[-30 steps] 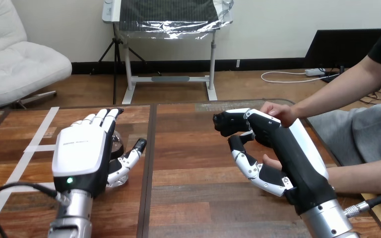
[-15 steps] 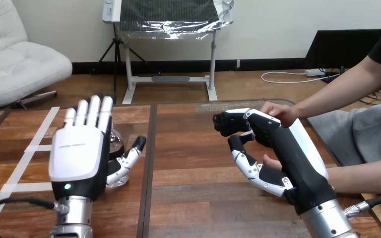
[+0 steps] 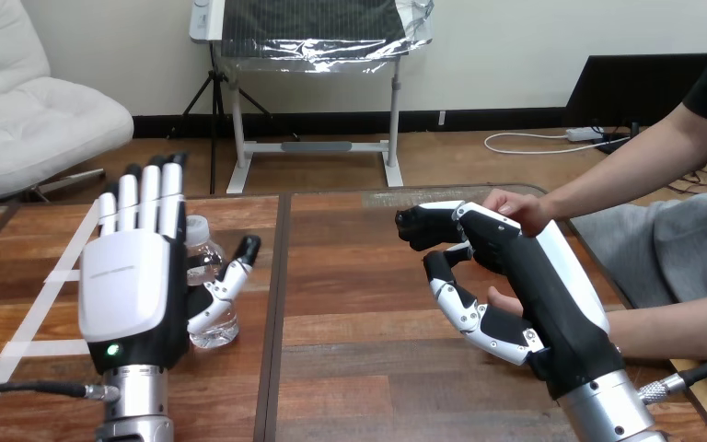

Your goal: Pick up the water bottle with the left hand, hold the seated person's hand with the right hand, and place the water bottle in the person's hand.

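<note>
- Wooden tabletop point(image 3: 350, 354) in front of me, with a dark seam down the middle and strips of white tape point(image 3: 28, 348) over on the left part.
- The water bottle point(image 3: 201, 241) stands upright on the left half: clear, white cap, not lifted.
- My left hand point(image 3: 129, 295) is up with its back to the camera. Its fingers point(image 3: 152, 198) are straight, spread wide and pointing up, holding nothing.
- The bottle sits just beside that palm, in the gap between palm and thumb point(image 3: 226, 285), with the thumb crossing in front of it. Can't tell if anything is actually touching it.
- My right hand point(image 3: 525, 267) is over the right half. The person's upper hand point(image 3: 515, 210) rests on top of it, and a bit of the person's lower hand point(image 3: 504, 296) peeks out from under it.
- Honestly can't tell whether the right one has got hold of the person's hand.
</note>
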